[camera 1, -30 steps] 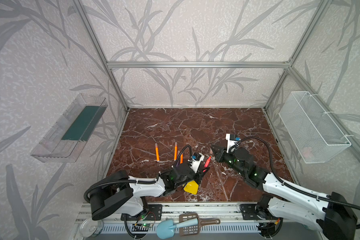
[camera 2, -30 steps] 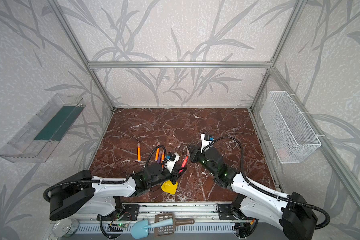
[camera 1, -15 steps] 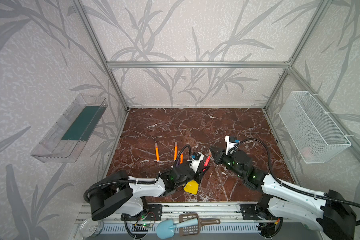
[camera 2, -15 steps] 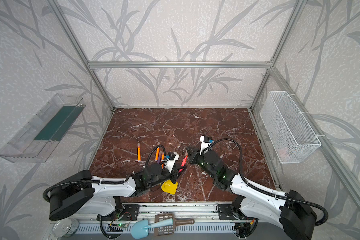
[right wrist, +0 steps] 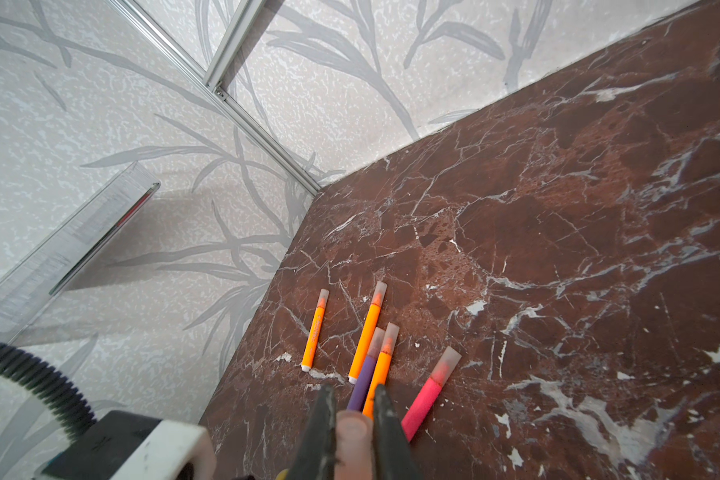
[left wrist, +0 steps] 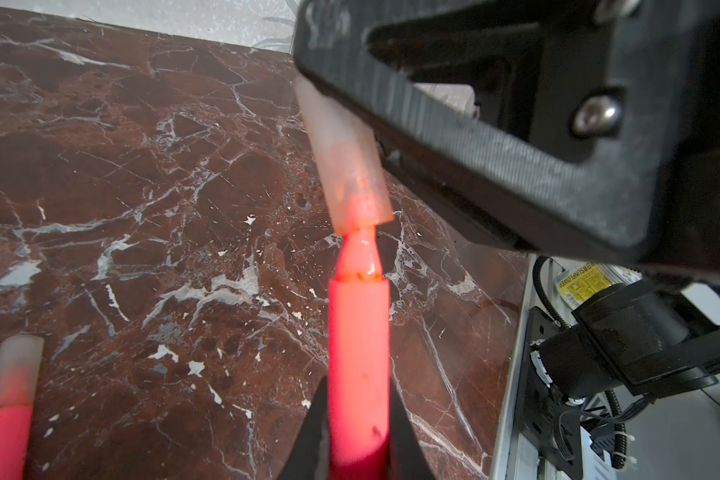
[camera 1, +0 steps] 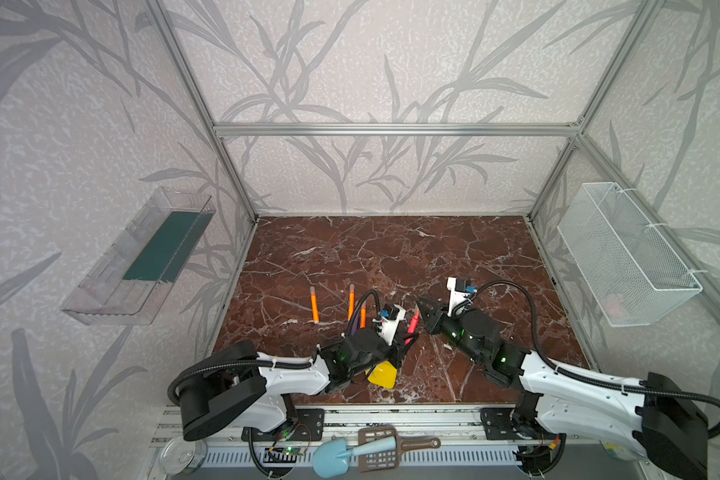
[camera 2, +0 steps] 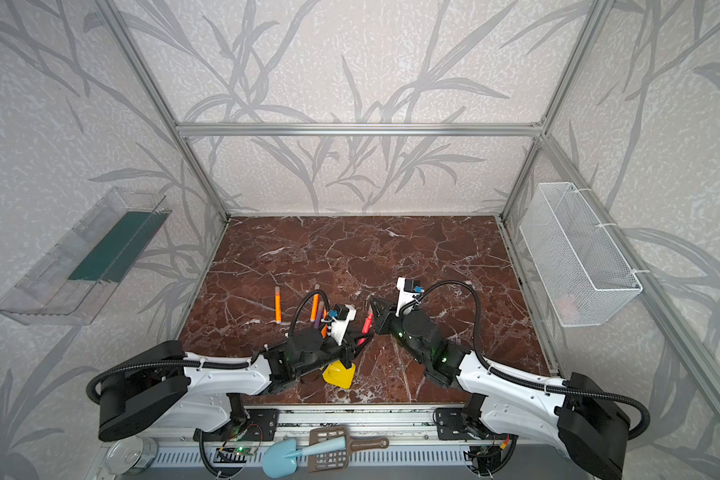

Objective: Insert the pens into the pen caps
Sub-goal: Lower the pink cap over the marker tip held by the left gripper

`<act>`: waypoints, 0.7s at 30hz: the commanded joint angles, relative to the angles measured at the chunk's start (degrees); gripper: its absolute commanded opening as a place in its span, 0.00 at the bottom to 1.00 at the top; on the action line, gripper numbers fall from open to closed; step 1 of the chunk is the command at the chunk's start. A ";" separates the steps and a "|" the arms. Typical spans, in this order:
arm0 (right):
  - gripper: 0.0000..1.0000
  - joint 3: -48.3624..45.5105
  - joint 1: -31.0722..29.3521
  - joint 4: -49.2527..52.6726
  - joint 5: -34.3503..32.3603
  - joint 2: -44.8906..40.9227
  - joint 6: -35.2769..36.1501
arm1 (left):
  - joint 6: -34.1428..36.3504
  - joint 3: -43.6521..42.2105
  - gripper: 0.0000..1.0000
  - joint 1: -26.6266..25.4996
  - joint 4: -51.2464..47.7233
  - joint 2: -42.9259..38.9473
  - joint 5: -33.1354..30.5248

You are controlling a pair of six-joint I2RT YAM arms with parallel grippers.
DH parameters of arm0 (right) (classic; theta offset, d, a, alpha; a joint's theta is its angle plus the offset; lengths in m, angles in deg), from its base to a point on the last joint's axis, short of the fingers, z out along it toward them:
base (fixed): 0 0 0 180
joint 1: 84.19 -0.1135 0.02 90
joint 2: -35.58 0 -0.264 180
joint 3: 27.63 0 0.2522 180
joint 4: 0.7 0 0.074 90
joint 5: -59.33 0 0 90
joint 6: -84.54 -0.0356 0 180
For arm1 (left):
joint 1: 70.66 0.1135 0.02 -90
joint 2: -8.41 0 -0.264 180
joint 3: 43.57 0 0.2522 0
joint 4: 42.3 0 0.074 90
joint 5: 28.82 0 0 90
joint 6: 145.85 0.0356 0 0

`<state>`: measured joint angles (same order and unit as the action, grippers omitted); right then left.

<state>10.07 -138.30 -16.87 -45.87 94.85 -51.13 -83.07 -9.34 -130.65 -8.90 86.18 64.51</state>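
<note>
My left gripper (left wrist: 357,388) is shut on a red-pink pen (left wrist: 358,332) whose pointed tip sticks out toward a translucent pen cap (left wrist: 348,166). That cap is clamped in my right gripper (right wrist: 353,395), which is shut on the pen cap (right wrist: 352,432). The pen's tip sits just inside the cap's mouth; its shoulder is still outside. In both top views the two grippers meet above the front middle of the table, left (camera 1: 404,338) and right (camera 1: 420,305). Several capped pens lie on the marble: orange (right wrist: 314,332), orange (right wrist: 366,328), purple (right wrist: 362,378), orange (right wrist: 381,370), red-pink (right wrist: 427,392).
A yellow toy shovel (camera 1: 381,374) lies under my left wrist. A clear tray (camera 1: 142,257) hangs on the left wall, a wire basket (camera 1: 624,253) on the right wall. A blue shovel (camera 1: 335,455), a brown scoop (camera 1: 387,451) and a tin (camera 1: 179,455) rest on the front rail.
My right gripper has moved left with the cap until it meets the tip of the pen in my left gripper. The left gripper has hardly moved.
</note>
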 commanded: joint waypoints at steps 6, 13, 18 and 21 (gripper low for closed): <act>0.00 -3.63 -2.21 -3.38 1.08 -1.63 1.82 | -3.46 0.25 0.00 1.29 5.02 -0.39 1.77; 0.00 -2.32 -2.18 -1.65 -1.00 -4.82 4.01 | -2.79 0.31 0.00 1.28 7.05 0.62 3.93; 0.00 -1.97 -2.25 -2.56 1.72 -1.60 3.32 | -2.64 -0.50 0.00 1.28 8.93 0.27 4.63; 0.00 -2.85 -2.58 -4.79 3.86 1.36 3.39 | -2.57 -0.99 0.00 1.28 9.77 -0.05 4.77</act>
<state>7.49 -139.74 -21.22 -46.68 93.82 -48.24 -85.87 -10.25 -129.73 -5.41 86.40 68.62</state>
